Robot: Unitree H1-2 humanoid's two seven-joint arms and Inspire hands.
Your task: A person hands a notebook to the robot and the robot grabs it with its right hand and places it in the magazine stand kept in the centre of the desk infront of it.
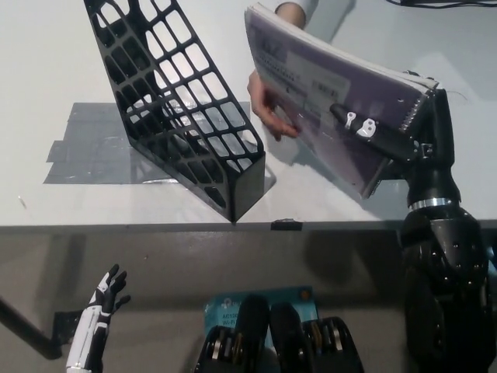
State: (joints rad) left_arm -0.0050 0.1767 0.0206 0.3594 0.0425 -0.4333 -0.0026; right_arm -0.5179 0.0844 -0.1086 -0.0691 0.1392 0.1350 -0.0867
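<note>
White desk (46,70): right hand (388,136) clamps notebook (326,85), which half hides person's hand (268,105); left hand (105,299) spread

There is 1 purple notebook (334,101), 1 black magazine stand (182,116), 1 table (46,78), 1 person's hand (268,105) and 2 robot hands: 1 white hand (105,299), 1 black hand (404,144). The grey tape (85,148) looks like 1 patch.

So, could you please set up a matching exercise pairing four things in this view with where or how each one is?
Things:
1. notebook
2. magazine stand
3. left hand
4. grey tape

States:
A. open, idle below the desk edge
B. stuck flat on the desk
C. held up by the right hand
D. standing on the desk, nothing inside

Pairs: 1-C, 2-D, 3-A, 4-B
</note>
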